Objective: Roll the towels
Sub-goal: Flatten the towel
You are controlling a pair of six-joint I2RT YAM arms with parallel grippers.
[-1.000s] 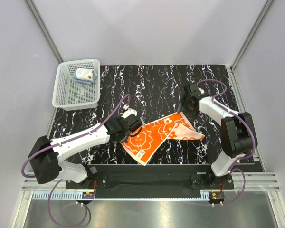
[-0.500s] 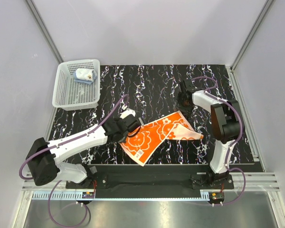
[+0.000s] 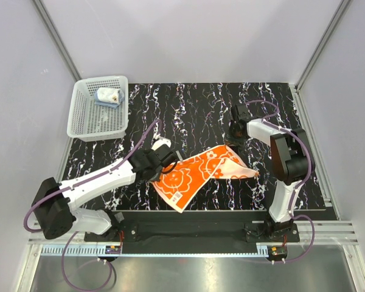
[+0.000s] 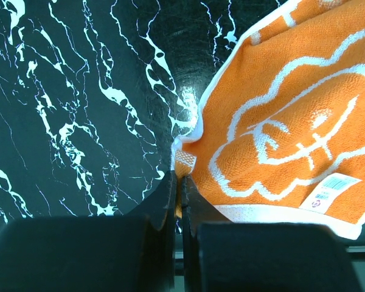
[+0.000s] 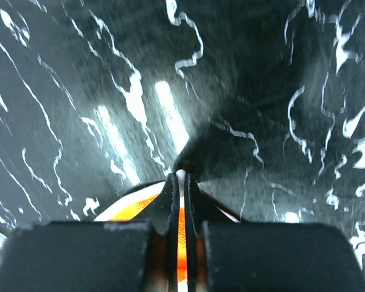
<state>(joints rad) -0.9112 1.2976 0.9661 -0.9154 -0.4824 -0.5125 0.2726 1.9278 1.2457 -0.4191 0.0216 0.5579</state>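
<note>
Marbled table [image 3: 201, 103]: left hand [image 4: 177, 182], right hand [image 5: 181, 180] pinching orange towel [image 4: 280, 134].

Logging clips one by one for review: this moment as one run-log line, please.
left gripper: shut on orange towel corner | right gripper: shut on same towel | orange towel: unrolled | blue towel: in basket
</note>
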